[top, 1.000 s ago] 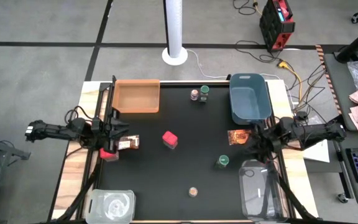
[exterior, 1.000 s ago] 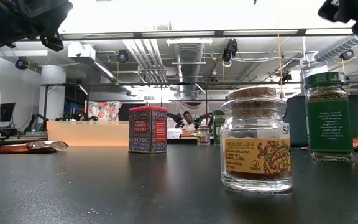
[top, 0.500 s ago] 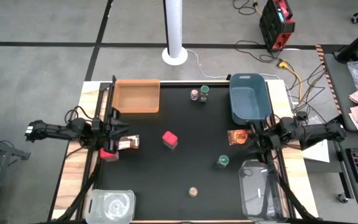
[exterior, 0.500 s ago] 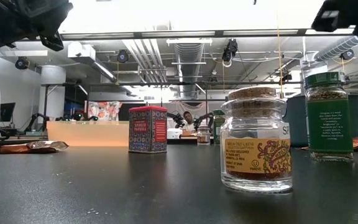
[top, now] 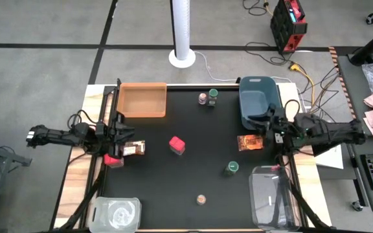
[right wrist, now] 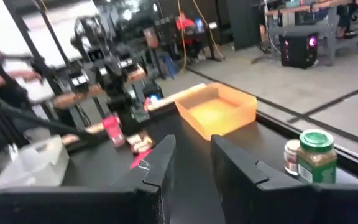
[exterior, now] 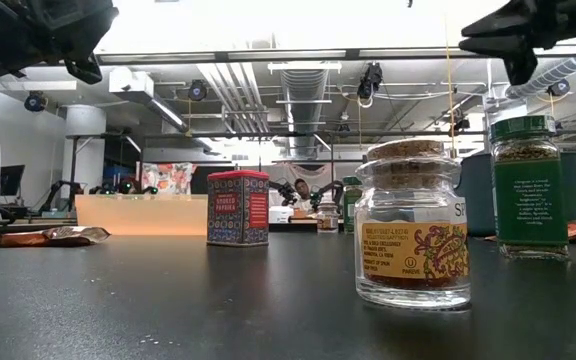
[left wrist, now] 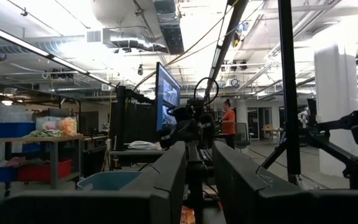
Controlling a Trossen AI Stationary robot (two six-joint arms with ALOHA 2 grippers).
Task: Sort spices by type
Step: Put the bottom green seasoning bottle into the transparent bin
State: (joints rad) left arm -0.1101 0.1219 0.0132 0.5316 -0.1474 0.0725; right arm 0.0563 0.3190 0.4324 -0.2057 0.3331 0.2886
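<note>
On the black table (top: pixel 173 175): spices lie scattered, none held by either arm.
Left gripper (top: pixel 127 141): at the left edge, above a brown packet (top: pixel 133 149) and a red box (top: pixel 112 159); fingers (left wrist: pixel 169 180) stand a narrow gap apart with nothing between them.
Right gripper (top: pixel 269 124): at the right edge, over the near corner of the blue tub (top: pixel 259 103); fingers (right wrist: pixel 160 163) a little apart, empty.
Second packet (top: pixel 249 142): flat on the table just beside the right gripper, near the tub.
Second red box (top: pixel 177 145): middle of the table.
Far jars: a green-capped jar (top: pixel 213 97) and a tan-capped jar (top: pixel 203 98) just beside each other, between the orange tray (top: pixel 142 100) and the tub.
Near jars: another green-capped jar (top: pixel 231 168) right of centre; another tan-capped jar (top: pixel 201 199) at the near edge.
Clear containers: one at the near left corner (top: pixel 115 212), one at the near right corner (top: pixel 274 197).
</note>
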